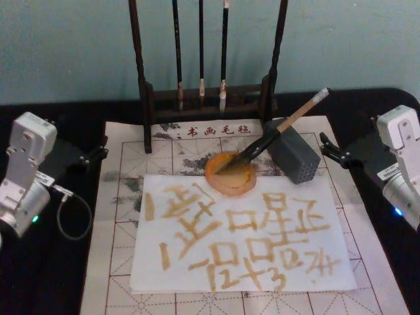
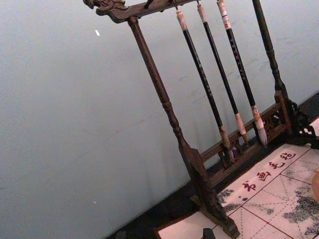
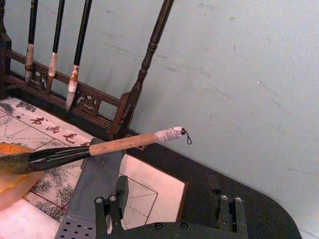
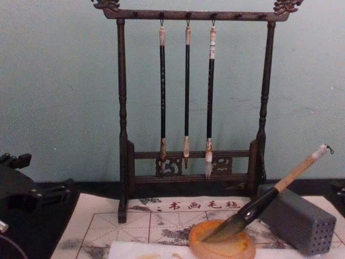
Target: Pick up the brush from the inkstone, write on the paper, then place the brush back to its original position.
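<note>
The brush (image 1: 275,134) lies slanted, its dark tip in the round orange inkstone (image 1: 231,185) and its tan handle propped on a grey block (image 1: 295,157). In the right wrist view the brush (image 3: 114,145) crosses just beyond my open right gripper (image 3: 169,209), apart from it. The white paper (image 1: 341,266), covered with yellowish characters, lies right in front of the inkstone. My right gripper (image 1: 328,149) hovers at the mat's right edge. At the mat's left edge my left gripper (image 1: 100,149) is open and holds nothing.
A dark wooden rack (image 1: 210,98) with three thin hanging brushes (image 4: 186,97) stands behind the inkstone against the wall. A beige mat (image 1: 118,197) with red grid lines lies under everything. A loose cable (image 1: 72,213) loops beside the left arm.
</note>
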Robot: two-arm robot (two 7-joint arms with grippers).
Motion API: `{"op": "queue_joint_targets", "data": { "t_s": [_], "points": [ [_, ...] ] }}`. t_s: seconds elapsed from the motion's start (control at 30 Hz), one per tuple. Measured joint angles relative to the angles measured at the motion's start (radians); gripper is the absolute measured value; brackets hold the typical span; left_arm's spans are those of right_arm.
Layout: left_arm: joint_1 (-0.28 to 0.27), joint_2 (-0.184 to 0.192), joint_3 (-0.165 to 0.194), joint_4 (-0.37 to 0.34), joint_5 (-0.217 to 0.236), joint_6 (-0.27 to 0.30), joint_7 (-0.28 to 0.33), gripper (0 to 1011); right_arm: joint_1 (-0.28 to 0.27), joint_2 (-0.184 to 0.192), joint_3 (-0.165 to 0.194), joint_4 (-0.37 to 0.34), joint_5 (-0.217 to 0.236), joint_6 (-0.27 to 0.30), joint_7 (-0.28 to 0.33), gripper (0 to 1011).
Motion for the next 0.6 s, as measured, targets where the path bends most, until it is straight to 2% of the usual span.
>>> {"op": "queue_joint_targets", "data": {
  "t_s": [0.6],
  "points": [
    [0.0, 0.0, 0.0, 0.0, 0.0, 0.0, 0.0, 1001, 0.0, 0.0, 0.0, 0.0, 0.0, 0.0, 0.0, 1000]
  ]
}}
